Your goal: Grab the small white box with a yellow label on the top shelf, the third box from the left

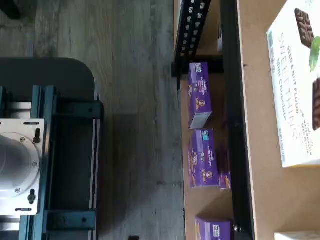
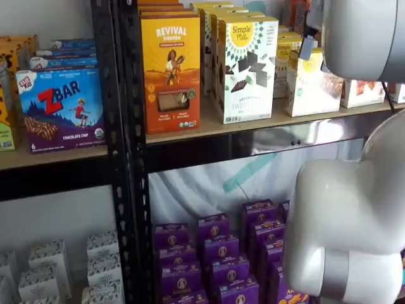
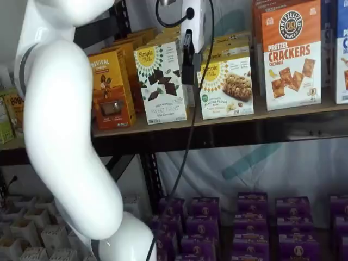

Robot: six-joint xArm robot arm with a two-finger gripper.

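Note:
The small white box [image 3: 225,87] with a yellow sunburst label and a brownish food picture stands on the top shelf [image 3: 283,115], between a taller white patterned carton [image 3: 161,81] and an orange-topped cracker carton [image 3: 291,54]. It also shows in a shelf view [image 2: 309,82], on the board above the shiny grey rail [image 2: 304,134]. My gripper [image 3: 188,61] hangs in front of the shelf, its black fingers level with the gap between the patterned carton and the small white box. The fingers show side-on, so I cannot tell if they are open. They hold nothing.
An orange carton [image 2: 171,69] stands left of the patterned carton [image 2: 247,66]. Purple boxes [image 2: 221,253] fill the shelf below. The white arm [image 3: 60,109] and a cable [image 3: 190,125] hang before the rack. The wrist view shows the patterned carton [image 1: 295,85], purple boxes [image 1: 200,95] and grey floor [image 1: 135,125].

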